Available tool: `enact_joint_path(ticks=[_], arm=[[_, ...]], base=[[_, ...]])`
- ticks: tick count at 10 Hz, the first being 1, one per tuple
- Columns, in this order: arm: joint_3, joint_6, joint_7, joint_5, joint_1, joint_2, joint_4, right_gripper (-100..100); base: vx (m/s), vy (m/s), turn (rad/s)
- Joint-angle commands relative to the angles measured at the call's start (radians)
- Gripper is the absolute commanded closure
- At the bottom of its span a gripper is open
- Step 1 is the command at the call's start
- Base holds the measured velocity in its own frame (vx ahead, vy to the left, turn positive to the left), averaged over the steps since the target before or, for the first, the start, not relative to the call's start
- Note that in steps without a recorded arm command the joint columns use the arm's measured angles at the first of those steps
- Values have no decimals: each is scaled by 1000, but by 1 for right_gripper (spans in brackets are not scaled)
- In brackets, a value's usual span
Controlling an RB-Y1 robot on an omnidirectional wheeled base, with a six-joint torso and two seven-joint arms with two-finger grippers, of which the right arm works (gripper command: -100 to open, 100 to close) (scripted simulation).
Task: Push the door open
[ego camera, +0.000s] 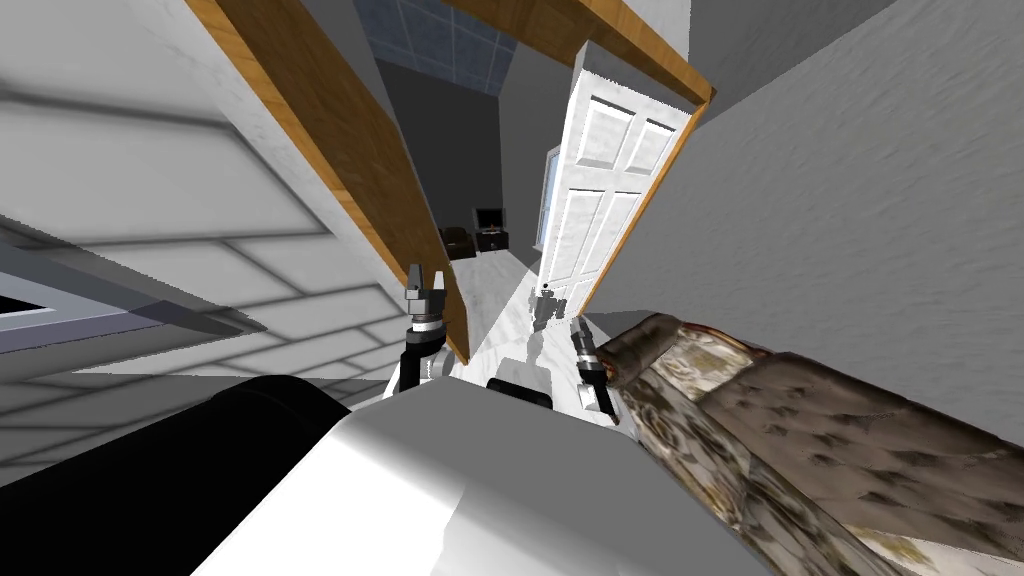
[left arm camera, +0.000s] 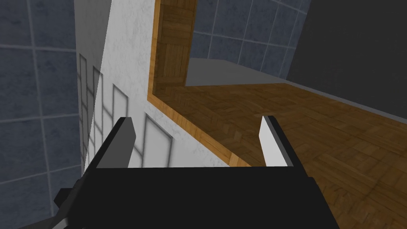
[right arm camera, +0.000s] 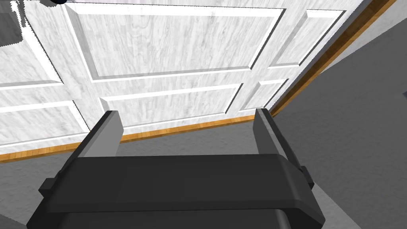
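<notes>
A white panelled door (ego camera: 600, 190) stands swung well open, hinged on the right side of a wooden door frame (ego camera: 340, 140). My right gripper (ego camera: 578, 325) is open and points at the door's panels (right arm camera: 171, 43), a short way off and not touching; its fingers (right arm camera: 107, 131) hold nothing. My left gripper (ego camera: 425, 275) is raised beside the frame's left post. It is open too (left arm camera: 196, 119), with the wooden frame (left arm camera: 238, 119) and a white wall (left arm camera: 119, 71) ahead of it.
A patterned brown sofa (ego camera: 800, 430) lies close on my right, under a grey wall (ego camera: 850, 200). Through the doorway a pale floor (ego camera: 500, 290) runs to dark furniture (ego camera: 490, 228). A black rounded shape (ego camera: 150, 460) sits at my lower left.
</notes>
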Motion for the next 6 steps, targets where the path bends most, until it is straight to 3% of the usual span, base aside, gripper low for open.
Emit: enact_joint_path(ticks=[1,6], arm=[[-2,-22,-11,7,-17,-6,50,-100],[-5,-72,-42,30,-72,-23,196,-100]], base=[[93,-31,93],[92,-35,91]])
